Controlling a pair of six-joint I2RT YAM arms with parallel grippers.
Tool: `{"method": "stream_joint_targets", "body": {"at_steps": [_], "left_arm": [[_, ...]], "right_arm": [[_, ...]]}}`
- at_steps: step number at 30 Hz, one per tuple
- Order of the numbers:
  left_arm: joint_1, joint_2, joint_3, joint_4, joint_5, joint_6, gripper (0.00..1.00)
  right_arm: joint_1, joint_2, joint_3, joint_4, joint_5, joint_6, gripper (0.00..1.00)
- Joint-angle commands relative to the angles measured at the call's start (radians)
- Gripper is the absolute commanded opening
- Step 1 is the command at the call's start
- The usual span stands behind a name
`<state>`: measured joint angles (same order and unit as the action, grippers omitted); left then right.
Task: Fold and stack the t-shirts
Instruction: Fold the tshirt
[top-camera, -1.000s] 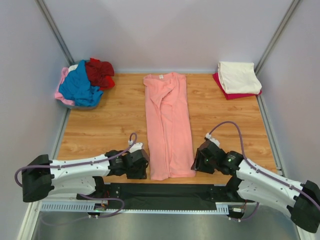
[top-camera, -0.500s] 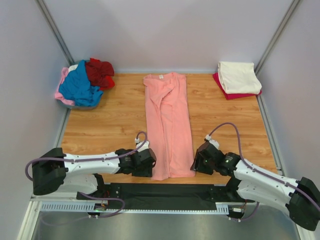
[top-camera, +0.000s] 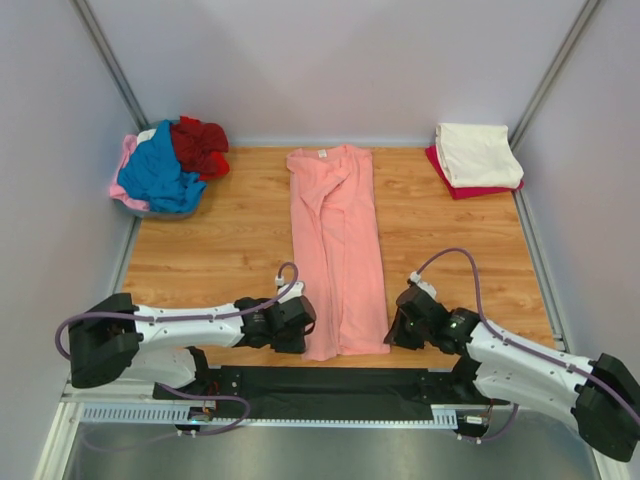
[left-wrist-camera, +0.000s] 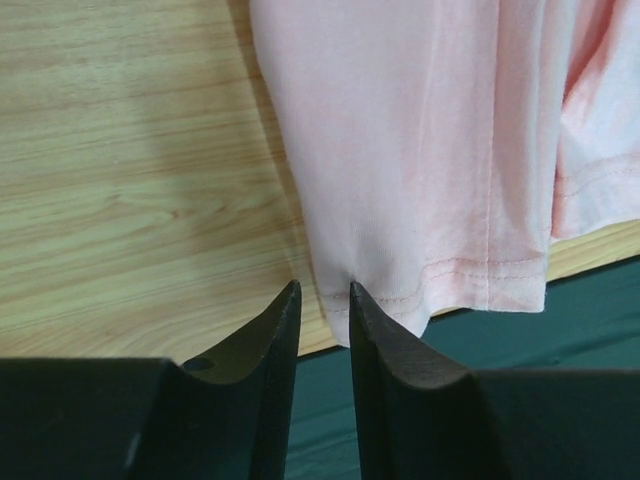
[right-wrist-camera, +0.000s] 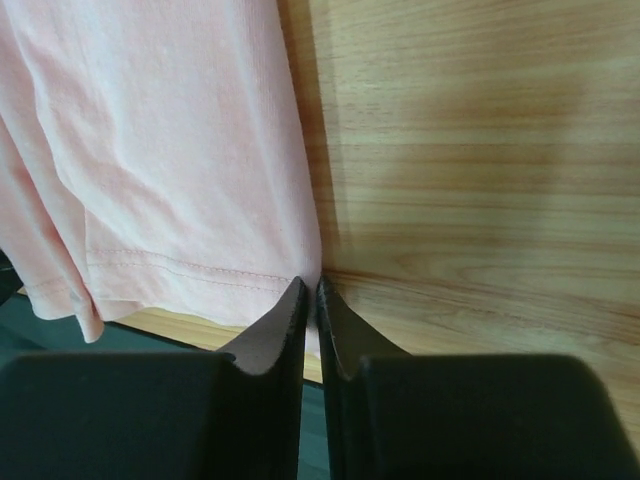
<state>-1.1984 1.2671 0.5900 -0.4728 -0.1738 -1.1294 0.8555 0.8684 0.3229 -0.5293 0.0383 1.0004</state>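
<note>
T-shirts sit in three spots on the wooden table. Far left corner has a loose heap: blue shirt on top, dark red shirt behind it, a pale pink shirt peeking out at the left edge.

My left pincer is low at the near edge, on the left bottom corner of the salmon-pink shirt. Its fingers stand a narrow gap apart with the hem corner lying between the tips; not clamped. That corner hangs slightly over the dark mat along the near side of the table.

Salmon-pink shirt lies in the middle of the table as a long narrow strip, sides folded in, collar at the far end and hem toward me. Some wrinkles run along its length.

My right pincer is at the right bottom corner of the same shirt. Fingers are almost together, pinching the hem edge between the tips, bare wood to the right.

Far right corner has a folded stack: cream shirt on top of a red shirt, well apart from both pincers.
</note>
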Motion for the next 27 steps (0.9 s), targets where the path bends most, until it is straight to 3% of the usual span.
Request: {"method": "stream_joint_targets", "body": {"at_steps": [1,3,8,14,15,27], "left_arm": [[-0.007,0.009,-0.012,0.066,0.026,0.002,0.33],[-0.007,0.003,-0.022,0.074,0.036,-0.010,0.31],[-0.007,-0.014,-0.079,0.134,0.063,-0.039,0.31],[-0.007,-0.003,-0.096,0.146,0.076,-0.061,0.08],[-0.007,-0.005,-0.094,0.146,0.074,-0.061,0.00],[-0.012,-0.153,-0.021,-0.082,0.036,-0.089,0.00]], "right_arm": [[0.005,-0.012,-0.033,0.014,-0.011,0.012,0.05],[0.005,-0.022,-0.038,0.011,-0.011,0.017,0.00],[0.005,-0.052,-0.057,0.008,-0.014,0.026,0.00],[0.005,-0.060,-0.062,0.002,-0.015,0.024,0.00],[0.007,-0.060,-0.062,0.003,-0.015,0.024,0.00],[0.007,-0.200,0.037,-0.207,0.037,0.021,0.00]]}}
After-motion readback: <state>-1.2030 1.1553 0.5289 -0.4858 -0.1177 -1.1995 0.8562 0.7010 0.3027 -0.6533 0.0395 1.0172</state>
